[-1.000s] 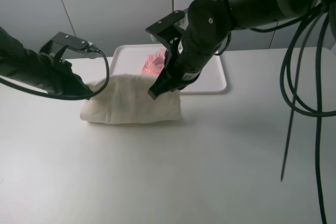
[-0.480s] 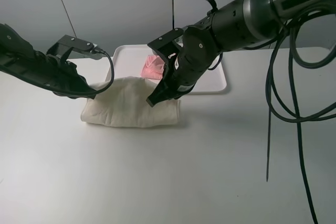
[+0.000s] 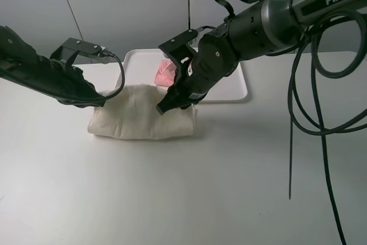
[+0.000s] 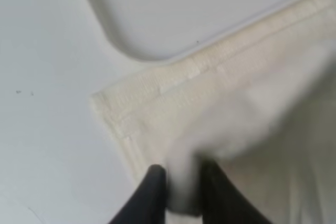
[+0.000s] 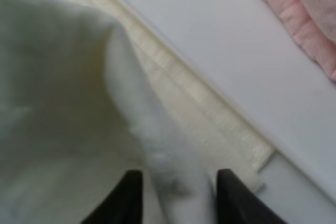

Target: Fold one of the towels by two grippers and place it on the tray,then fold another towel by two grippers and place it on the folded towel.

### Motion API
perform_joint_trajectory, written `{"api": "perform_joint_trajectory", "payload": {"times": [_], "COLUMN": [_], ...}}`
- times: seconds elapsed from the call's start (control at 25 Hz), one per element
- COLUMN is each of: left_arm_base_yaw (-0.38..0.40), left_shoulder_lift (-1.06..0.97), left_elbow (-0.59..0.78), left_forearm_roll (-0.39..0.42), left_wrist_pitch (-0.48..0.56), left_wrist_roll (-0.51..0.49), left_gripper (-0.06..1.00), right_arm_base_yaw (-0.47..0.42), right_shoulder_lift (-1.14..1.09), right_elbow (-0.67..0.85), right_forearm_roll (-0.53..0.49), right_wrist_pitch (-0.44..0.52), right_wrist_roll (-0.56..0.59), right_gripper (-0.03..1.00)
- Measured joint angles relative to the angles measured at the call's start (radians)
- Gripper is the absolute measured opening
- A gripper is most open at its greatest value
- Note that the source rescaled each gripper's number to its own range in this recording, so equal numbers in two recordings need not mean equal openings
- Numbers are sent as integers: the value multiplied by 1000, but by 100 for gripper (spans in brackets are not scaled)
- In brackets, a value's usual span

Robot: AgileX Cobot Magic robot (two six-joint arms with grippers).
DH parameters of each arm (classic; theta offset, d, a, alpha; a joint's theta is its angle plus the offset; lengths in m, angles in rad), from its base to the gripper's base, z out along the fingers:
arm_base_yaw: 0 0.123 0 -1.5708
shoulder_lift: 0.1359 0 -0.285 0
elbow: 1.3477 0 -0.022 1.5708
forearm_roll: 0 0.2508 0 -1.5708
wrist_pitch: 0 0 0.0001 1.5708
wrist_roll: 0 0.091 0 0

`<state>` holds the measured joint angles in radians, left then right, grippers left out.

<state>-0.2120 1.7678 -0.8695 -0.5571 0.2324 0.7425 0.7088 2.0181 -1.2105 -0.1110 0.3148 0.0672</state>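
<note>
The cream-white towel (image 3: 140,120) lies folded on the table in front of the white tray (image 3: 232,91). The pale pink towel (image 3: 166,73) rests crumpled on the tray. My left gripper (image 3: 102,100) sits at the cream towel's far left corner. In the left wrist view its jaws (image 4: 181,174) stand slightly apart with a fold of the towel (image 4: 236,103) between them. My right gripper (image 3: 163,107) is at the towel's far right edge. In the right wrist view its jaws (image 5: 178,177) stand wider apart around a ridge of towel (image 5: 79,103), beside the tray (image 5: 220,51) and pink towel (image 5: 310,14).
Black cables (image 3: 312,101) hang down on the right over the table. The tray's rounded corner (image 4: 210,9) lies just beyond the towel's hemmed edge. Bare white tabletop (image 3: 183,199) stretches in front of the towel.
Both grippers have parted their jaws from a tight pinch on the cream towel. The right arm has shifted slightly left and down, and the towel's far edge has settled lower.
</note>
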Motion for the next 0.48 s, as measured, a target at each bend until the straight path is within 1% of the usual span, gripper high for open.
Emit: {"api": "perform_joint_trajectory", "payload": {"times": [0.04,0.08,0.12,0.16,0.2,0.28,0.4,0.48], "left_arm_base_yaw": [0,0,0,0,0,0,0,0], "left_shoulder_lift": [0,0,0,0,0,0,0,3], "left_elbow": [0,0,0,0,0,-6,-30,-52], "left_forearm_roll": [2,2,4,4,4,4,4,22], "left_wrist_pitch": [0,-5,-13,-22,-25,-15,48,87], "left_wrist_roll": [-6,-17,-40,-67,-88,-118,-145,-211], "left_gripper": [39,56,70,86,94,97,98,98], "right_arm_base_yaw": [0,0,0,0,0,0,0,0], "right_shoulder_lift": [0,0,0,0,0,0,0,0], "right_elbow": [0,0,0,0,0,0,-2,-18], "right_forearm_roll": [0,0,0,0,0,0,0,0], "right_wrist_pitch": [5,9,14,23,34,64,118,165], "right_wrist_roll": [3,7,15,18,24,39,63,67], "right_gripper": [60,78,89,96,98,99,100,100]}}
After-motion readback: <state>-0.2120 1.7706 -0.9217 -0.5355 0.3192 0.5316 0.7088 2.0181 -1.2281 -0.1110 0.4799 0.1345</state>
